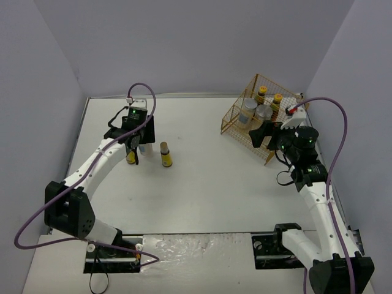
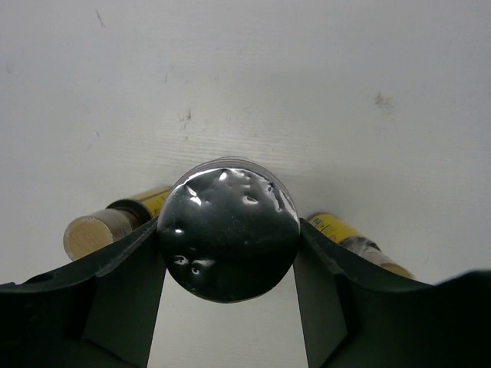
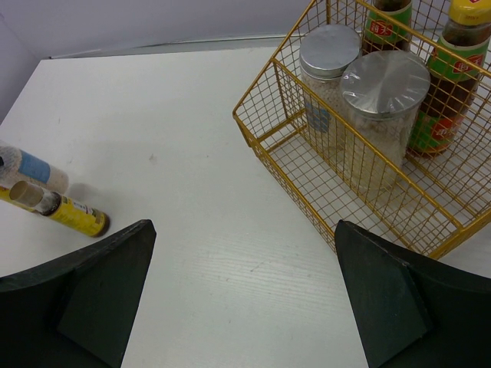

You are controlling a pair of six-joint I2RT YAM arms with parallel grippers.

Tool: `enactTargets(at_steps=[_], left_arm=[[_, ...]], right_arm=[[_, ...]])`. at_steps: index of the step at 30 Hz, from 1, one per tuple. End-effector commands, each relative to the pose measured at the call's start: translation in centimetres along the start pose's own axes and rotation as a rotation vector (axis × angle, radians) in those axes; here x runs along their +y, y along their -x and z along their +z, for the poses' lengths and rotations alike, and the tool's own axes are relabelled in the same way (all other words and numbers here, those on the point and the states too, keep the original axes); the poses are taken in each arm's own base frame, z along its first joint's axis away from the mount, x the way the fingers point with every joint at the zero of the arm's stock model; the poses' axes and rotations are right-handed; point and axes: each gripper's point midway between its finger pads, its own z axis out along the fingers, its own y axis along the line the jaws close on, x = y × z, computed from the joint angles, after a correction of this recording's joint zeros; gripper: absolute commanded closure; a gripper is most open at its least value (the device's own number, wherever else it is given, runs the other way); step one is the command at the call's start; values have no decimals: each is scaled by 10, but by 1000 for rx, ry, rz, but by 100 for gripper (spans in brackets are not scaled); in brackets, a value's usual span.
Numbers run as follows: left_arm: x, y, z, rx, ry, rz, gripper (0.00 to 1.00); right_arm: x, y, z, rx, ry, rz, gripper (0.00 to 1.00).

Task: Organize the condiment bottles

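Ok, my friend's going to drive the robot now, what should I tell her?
Left gripper: shut on a silver-lidded bottle, out on the table.
Right gripper: open, empty, near the wire basket.
Done: two silver-lidded jars and two yellow-capped bottles sit in the basket.
To do: carry the held one over, then the two yellow-labelled bottles beside it.

A gold wire basket (image 3: 268, 107) on the white desk (image 3: 192, 138) holds two pale silver-lidded jars (image 3: 330, 50) and, behind them, two dark-brown labelled bottles (image 3: 449, 77). Far left — a pale blue-labelled bottle (image 3: 31, 167) just beside a slim yellow-labelled bottle (image 3: 65, 211). The right claw (image 3: 244, 245) gapes wide.
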Motion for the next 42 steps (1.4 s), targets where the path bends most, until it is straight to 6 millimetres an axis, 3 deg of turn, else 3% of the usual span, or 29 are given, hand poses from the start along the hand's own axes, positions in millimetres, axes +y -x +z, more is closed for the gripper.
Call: enactTargets(at_steps=[1, 7, 15, 20, 23, 30, 34, 38, 42], left_arm=[[-32, 114, -45, -325, -152, 1, 82], [-100, 128, -76, -342, -335, 131, 82], [-186, 67, -99, -182, -532, 184, 81], [-234, 22, -94, -130, -611, 229, 77], [-250, 3, -83, -113, -614, 253, 73], [-265, -26, -61, -87, -595, 268, 66], [-263, -31, -59, -78, -586, 266, 45], [-257, -24, -69, -97, -580, 255, 17], [-241, -5, -90, -144, -557, 223, 5]], right_arm=[[13, 21, -8, -80, 47, -34, 0], [15, 29, -17, -105, 38, -50, 0], [14, 33, -25, -121, 18, -74, 0], [12, 27, -24, -103, 15, -83, 0], [11, 21, -23, -87, 17, -96, 0], [16, 3, -21, -38, 31, -142, 0], [24, -9, -18, -12, 50, -163, 0], [32, -12, -15, -1, 73, -189, 0], [40, -9, -11, 4, 94, -207, 0]])
